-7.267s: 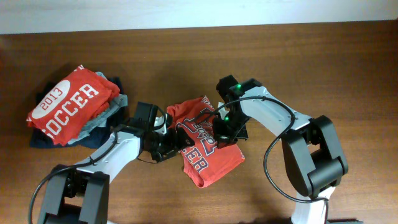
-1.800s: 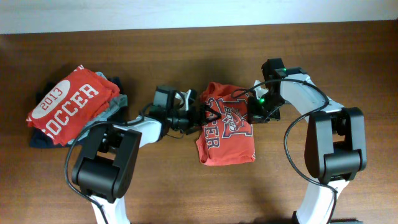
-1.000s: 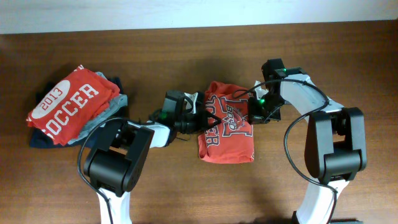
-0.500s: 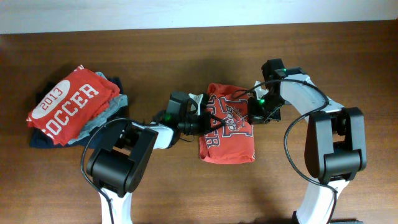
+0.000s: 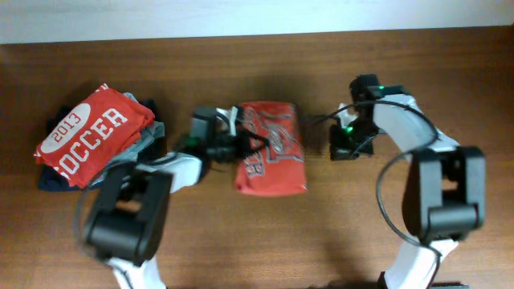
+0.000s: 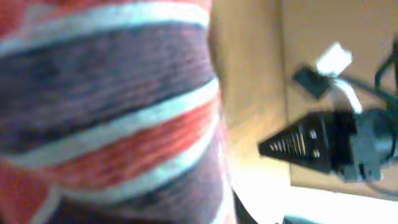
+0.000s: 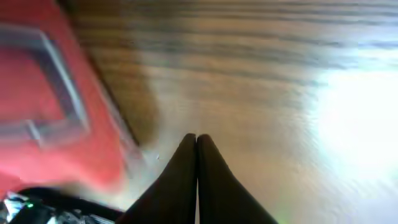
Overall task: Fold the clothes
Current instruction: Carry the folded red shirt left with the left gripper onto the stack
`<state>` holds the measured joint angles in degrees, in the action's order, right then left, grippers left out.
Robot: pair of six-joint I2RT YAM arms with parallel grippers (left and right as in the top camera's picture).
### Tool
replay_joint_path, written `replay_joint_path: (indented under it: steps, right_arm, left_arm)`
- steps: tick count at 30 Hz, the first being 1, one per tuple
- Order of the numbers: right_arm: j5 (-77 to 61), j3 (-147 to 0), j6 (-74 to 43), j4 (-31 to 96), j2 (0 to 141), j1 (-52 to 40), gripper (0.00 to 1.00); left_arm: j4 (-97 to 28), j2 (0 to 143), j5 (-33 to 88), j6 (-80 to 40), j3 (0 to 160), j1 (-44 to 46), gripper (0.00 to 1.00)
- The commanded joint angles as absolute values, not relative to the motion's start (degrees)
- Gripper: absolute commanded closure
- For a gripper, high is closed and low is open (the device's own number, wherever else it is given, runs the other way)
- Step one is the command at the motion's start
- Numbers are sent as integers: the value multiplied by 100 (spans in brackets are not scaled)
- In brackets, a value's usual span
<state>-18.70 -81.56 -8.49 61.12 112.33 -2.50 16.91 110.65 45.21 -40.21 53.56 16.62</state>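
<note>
**Folded shirt hangs from the left gripper**

The right gripper (image 7: 197,138) has its two fingers pressed together, with nothing in them. It is over the bare table (image 5: 241,64), near the right edge of the orange-red T-shirt (image 5: 273,164) but not touching it. The left gripper (image 5: 247,145) is at the shirt's left edge. Its camera shows only blurry stripes of the print, but it is closed on the shirt. The shirt hangs folded over mid-table. Well off to the left, a red "2013 SOCCER" shirt (image 5: 84,132) tops a pile (image 5: 52,182) of other clothes.
</note>
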Motion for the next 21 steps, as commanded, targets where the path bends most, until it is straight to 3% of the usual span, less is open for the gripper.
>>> replay_joint_path:
  steps: [1,7,13,21]
  right_arm:
    - [-1839,-8370,-773,6117,10418,-185,96]
    - [-1841,-8370,-775,6139,9861,-185,96]
    - [-1896,-8370,-775,6239,9778,-187,96]
    - [-1907,-8370,-773,6351,9778,-196,96]
  left_arm:
    - [1431,9937,3900,-4097,5374,1518,99]
    - [663,8302,2731,-4289,5374,1319,99]
    - [108,7284,2362,-4287,5374,585,99]
    - [-25,7100,1964,-4313,5374,-569,99]
